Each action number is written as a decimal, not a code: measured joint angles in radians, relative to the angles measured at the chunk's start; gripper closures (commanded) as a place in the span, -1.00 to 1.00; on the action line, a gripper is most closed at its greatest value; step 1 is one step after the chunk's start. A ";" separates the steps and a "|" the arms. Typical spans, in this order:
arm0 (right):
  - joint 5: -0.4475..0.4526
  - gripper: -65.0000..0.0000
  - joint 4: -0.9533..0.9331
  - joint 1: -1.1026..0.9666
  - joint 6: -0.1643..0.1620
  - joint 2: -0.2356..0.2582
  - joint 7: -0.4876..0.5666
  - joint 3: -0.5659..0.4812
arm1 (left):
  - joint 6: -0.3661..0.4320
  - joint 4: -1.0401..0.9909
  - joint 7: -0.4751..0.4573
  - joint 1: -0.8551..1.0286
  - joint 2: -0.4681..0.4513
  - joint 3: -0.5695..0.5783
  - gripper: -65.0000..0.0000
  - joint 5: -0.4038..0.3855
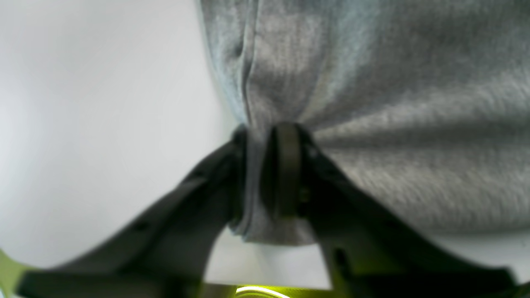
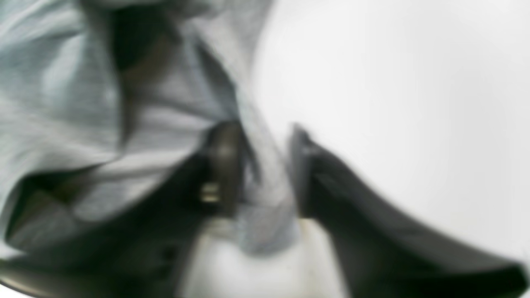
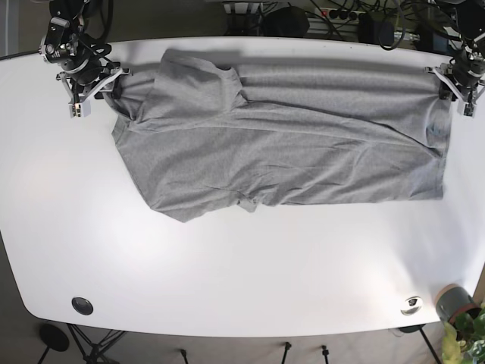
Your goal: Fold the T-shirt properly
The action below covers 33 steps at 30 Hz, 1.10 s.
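A grey T-shirt (image 3: pixel 288 152) lies spread across the far half of the white table (image 3: pixel 227 265), stretched between both arms and creased along its length. In the base view, my left gripper (image 3: pixel 449 83) is at the shirt's far right corner. In the left wrist view, the left gripper (image 1: pixel 261 174) is opening around a bunched edge of the T-shirt (image 1: pixel 393 124). My right gripper (image 3: pixel 112 82) is at the shirt's far left corner. The blurred right wrist view shows the right gripper (image 2: pixel 263 178) with a fold of the T-shirt (image 2: pixel 62 103) loose between its opening fingers.
A black round disc (image 3: pixel 82 305) sits near the table's front left edge. At the front right are a small silver disc (image 3: pixel 411 305) and a potted plant (image 3: pixel 458 315). Cables and gear (image 3: pixel 333 15) run behind the far edge.
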 measured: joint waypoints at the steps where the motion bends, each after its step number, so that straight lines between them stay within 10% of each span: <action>1: -0.005 -0.19 0.013 -0.006 -0.002 -0.009 0.000 0.003 | 0.002 0.001 0.000 0.000 0.003 -0.002 0.27 0.001; 7: -0.006 -0.28 0.158 -0.051 0.012 -0.083 -0.009 0.045 | 0.008 0.079 0.024 0.003 0.039 -0.022 0.15 0.020; 17: 0.169 -0.28 0.187 -0.067 0.226 -0.122 -0.093 0.061 | 0.008 0.154 0.024 -0.002 0.069 -0.048 0.15 0.022; 33: 0.193 -0.28 0.016 0.079 0.221 -0.120 -0.095 0.050 | 0.008 0.152 0.026 -0.027 0.077 -0.040 0.15 0.023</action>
